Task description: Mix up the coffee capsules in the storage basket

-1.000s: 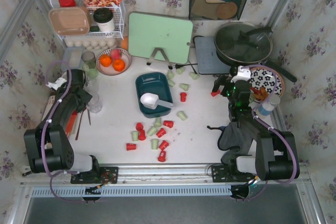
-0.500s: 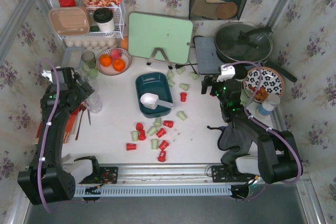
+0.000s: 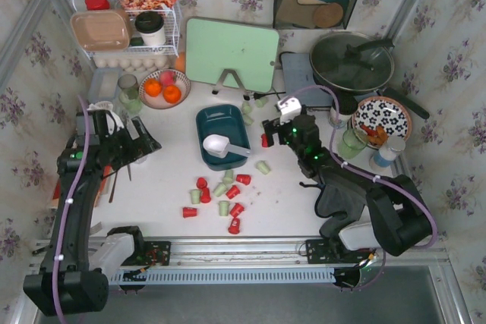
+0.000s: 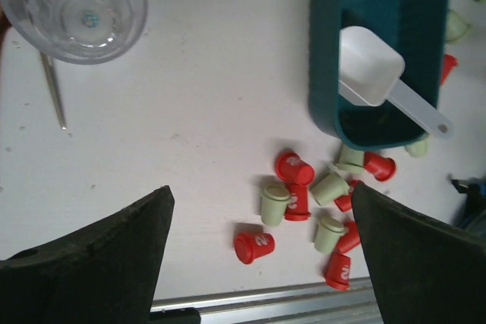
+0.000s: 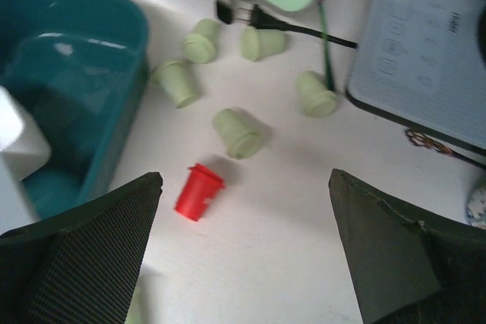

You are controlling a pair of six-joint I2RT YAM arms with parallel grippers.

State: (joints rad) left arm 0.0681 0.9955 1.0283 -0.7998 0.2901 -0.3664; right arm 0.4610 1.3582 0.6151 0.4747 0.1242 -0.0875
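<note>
Reaching in from the left edge, the left claw (image 3: 143,144) has swung toward the middle, wide open and empty. The basket (image 3: 222,119) sits mid-worktop holding only a white scoop (image 3: 219,146). The capsules (image 3: 220,191) lie scattered outside it. The right claw (image 3: 271,130) has come over too, open above a red capsule (image 3: 265,140). Picking up looks next.

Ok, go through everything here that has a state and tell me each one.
storage basket, holds only a white scoop, no capsules
coffee capsules, scattered on the table outside the basket
left gripper, open, empty
right gripper, open, empty
clear glass, upright, looks empty
pan, lid on
</note>
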